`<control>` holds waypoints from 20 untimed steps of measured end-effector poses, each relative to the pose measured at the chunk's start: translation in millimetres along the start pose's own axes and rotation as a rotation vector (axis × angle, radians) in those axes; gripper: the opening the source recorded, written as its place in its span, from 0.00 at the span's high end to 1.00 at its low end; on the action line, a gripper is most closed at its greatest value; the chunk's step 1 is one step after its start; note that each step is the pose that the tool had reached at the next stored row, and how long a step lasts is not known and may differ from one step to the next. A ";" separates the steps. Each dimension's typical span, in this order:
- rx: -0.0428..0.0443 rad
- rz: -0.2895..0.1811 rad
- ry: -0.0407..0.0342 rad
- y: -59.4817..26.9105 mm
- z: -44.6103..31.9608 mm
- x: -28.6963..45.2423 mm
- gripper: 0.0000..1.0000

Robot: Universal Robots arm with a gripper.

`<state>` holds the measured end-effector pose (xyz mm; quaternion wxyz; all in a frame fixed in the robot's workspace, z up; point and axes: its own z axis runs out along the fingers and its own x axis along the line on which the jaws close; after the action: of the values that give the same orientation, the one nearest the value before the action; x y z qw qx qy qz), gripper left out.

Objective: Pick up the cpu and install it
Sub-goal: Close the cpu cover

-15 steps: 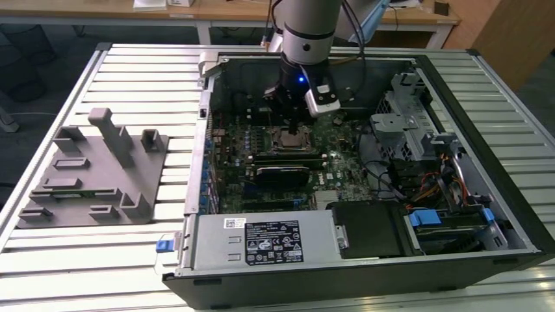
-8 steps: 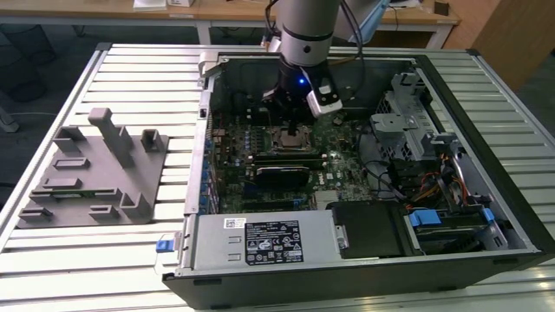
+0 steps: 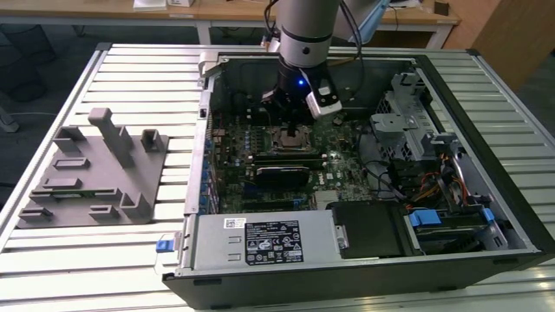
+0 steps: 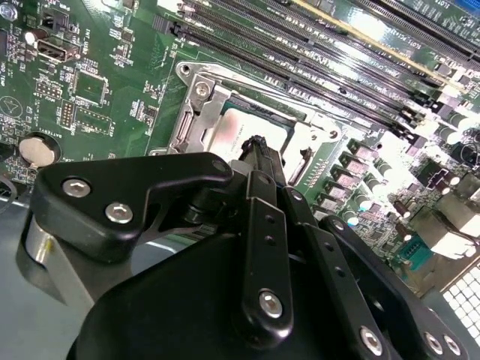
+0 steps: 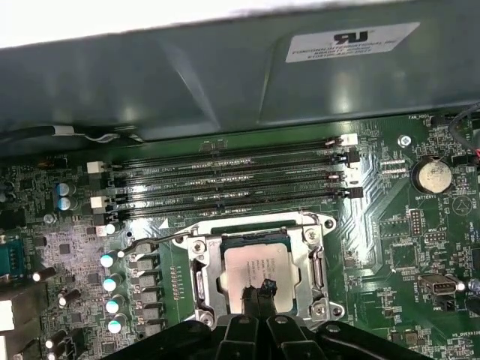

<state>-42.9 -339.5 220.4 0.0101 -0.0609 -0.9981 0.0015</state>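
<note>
Inside the open computer case (image 3: pixel 507 195), upper middle of the exterior view, the hand (image 5: pixel 260 288) points straight down, fingertips (image 5: pixel 265 286) pinched narrow, gripping nothing. Whether they touch the cpu (image 5: pixel 255 262) I cannot tell. It lies flat in the socket frame (image 5: pixel 201 262) on the motherboard (image 3: pixel 347 166), memory slots (image 5: pixel 225 184) just beside. The case walls ring the board. A grey holder block (image 3: pixel 95 172) sits on the desk (image 3: pixel 87 266) at the exterior view's left, well apart.
</note>
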 end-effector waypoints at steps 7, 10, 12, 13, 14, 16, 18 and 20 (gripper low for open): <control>-0.0007 0.000 -0.0006 -0.8 6.4 5.8 0.89; -0.0006 0.000 -0.0005 -1.3 9.1 9.9 0.89; -0.0009 0.000 -0.0006 -1.8 10.2 14.5 0.89; -0.0008 0.000 -0.0006 -2.0 10.8 16.5 0.89; -0.0007 0.000 -0.0006 -2.3 11.4 18.1 0.89; -0.0011 0.000 -0.0006 -2.5 13.5 20.7 0.89; -0.0016 0.000 -0.0006 -2.8 15.3 22.4 0.89; -0.0017 0.000 -0.0005 -2.8 16.6 23.0 0.89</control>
<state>-66.4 -339.5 204.2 0.0098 -0.0608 -0.9981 0.0007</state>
